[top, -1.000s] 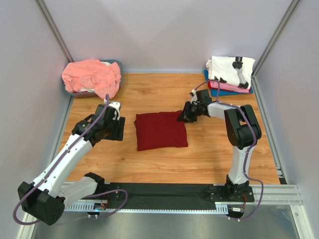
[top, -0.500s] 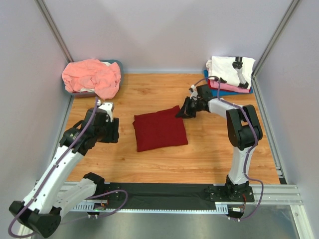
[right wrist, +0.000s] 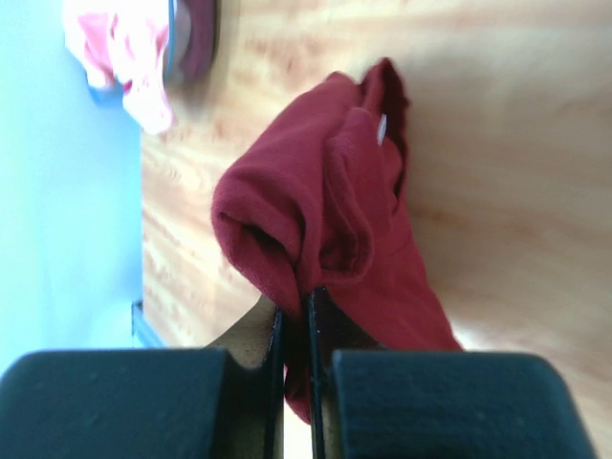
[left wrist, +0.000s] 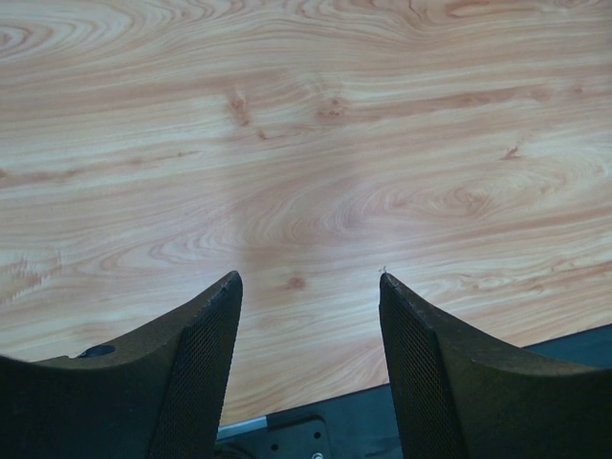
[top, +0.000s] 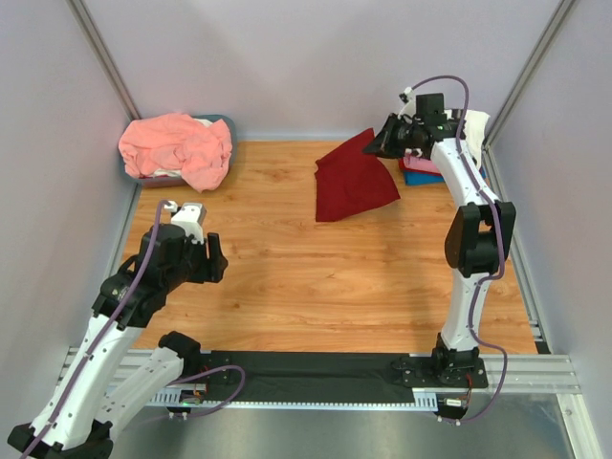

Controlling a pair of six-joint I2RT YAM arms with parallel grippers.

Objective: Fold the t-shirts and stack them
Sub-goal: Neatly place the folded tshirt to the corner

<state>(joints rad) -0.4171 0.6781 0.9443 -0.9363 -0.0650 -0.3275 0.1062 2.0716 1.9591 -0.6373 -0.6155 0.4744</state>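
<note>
The right tool is pressed together on a fold of the dark red t-shirt, pinching the cloth between its two fingers. It holds that edge up at the far right of the bench, just left of the stack in the far right corner. The folded shirt slopes down and to the left from the grip as a bunched, drooping slab. Whether its low edge touches the wood cannot be told.

The stack has a white t-shirt with black print on top, a pink t-shirt under it and a blue t-shirt at the bottom; the right arm crosses in front of part of it.

A salmon-pink t-shirt lies heaped and unfolded in a grey-blue bin at the far left corner, spilling over its near rim.

The left tool is at the near left, its fingers spread apart over bare wood with nothing between them, well apart from every shirt.
</note>
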